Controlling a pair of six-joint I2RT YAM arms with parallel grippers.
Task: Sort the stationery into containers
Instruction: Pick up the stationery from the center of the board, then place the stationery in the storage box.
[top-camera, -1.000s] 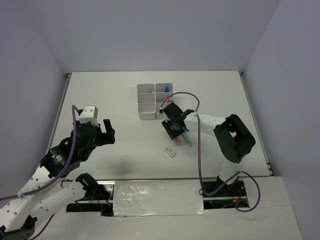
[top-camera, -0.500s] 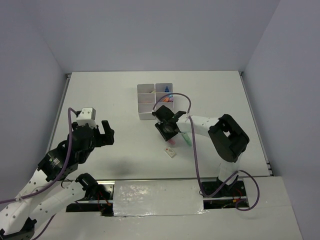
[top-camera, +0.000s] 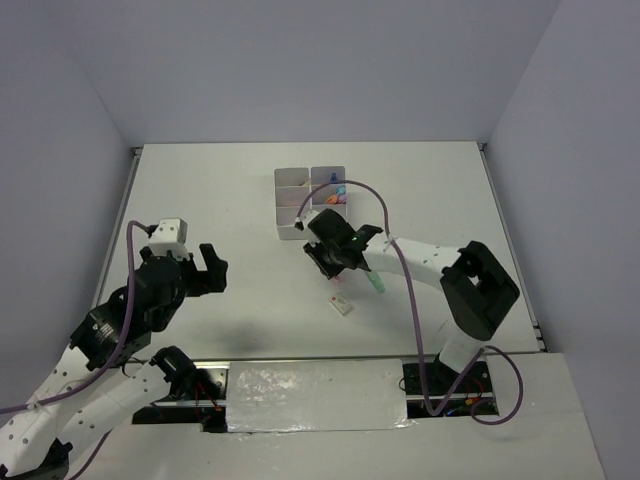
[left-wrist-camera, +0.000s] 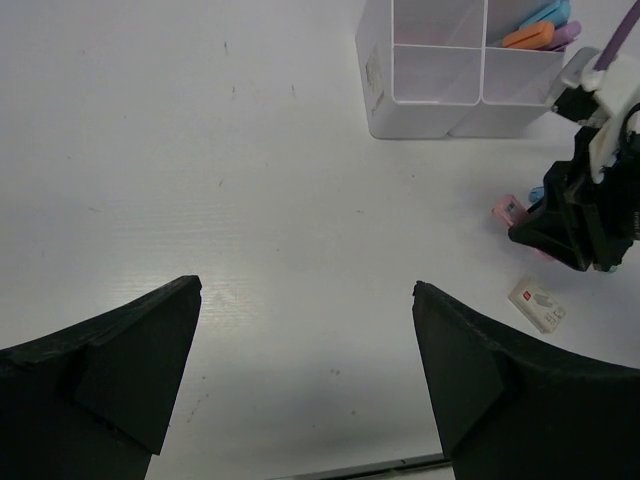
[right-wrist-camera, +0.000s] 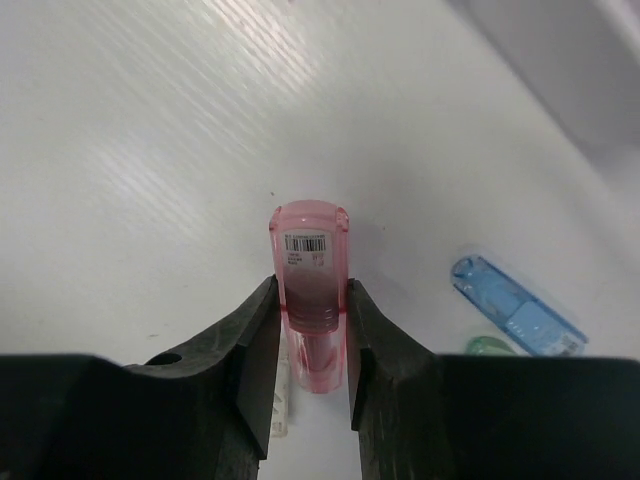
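My right gripper is shut on a translucent pink marker with a barcode label, held low over the table just in front of the white six-compartment container. A blue marker and a green marker lie on the table beside it. A small white eraser lies nearer the front. Orange and blue pieces show in the container's right compartments. My left gripper is open and empty over bare table at the left.
The container's near wall stands at the top right of the left wrist view, with the right gripper and the white eraser below it. Grey walls enclose the table on three sides.
My right gripper has shifted left toward the container's near corner and now grips the pink marker. My left arm has drawn back a little to the left.
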